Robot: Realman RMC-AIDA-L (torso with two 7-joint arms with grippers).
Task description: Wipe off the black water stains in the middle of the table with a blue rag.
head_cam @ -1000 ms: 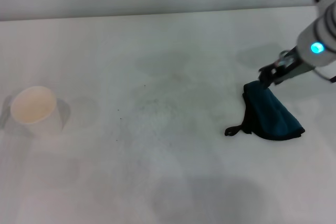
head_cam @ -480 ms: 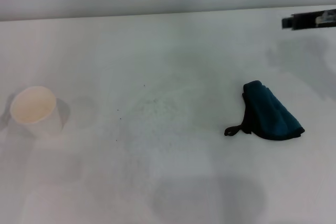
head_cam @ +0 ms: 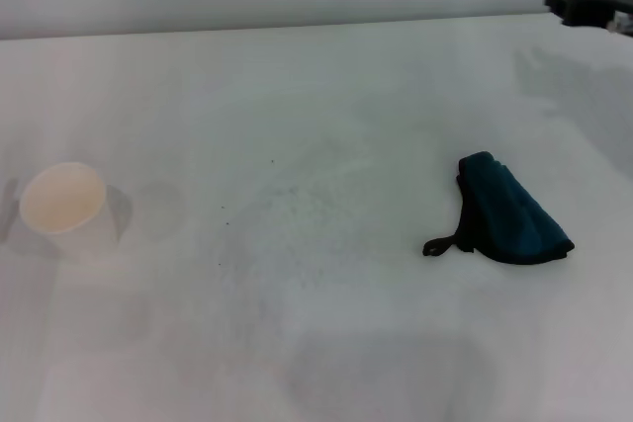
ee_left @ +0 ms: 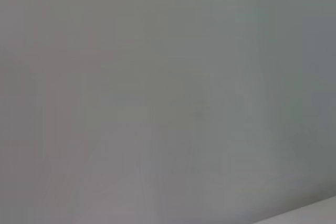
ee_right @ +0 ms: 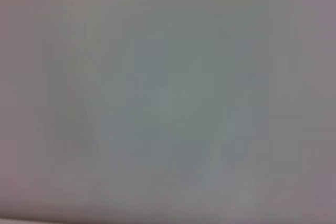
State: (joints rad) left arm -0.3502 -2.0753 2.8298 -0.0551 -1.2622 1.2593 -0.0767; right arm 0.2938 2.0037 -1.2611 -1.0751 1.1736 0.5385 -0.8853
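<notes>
Very little of the robot shows. In the head view, at the upper right corner of the frame, a small part of the right arm (head_cam: pixel 589 3) juts in from the edge: a flat, angular black piece with a blocky, stepped outline and a pale grey patch at its far right end. Both wrist views show only a plain blurred grey surface, no robot parts

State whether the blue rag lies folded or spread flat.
Folded: the blue rag sits bunched in a thick wedge on the table, its loop tag trailing out.
</notes>
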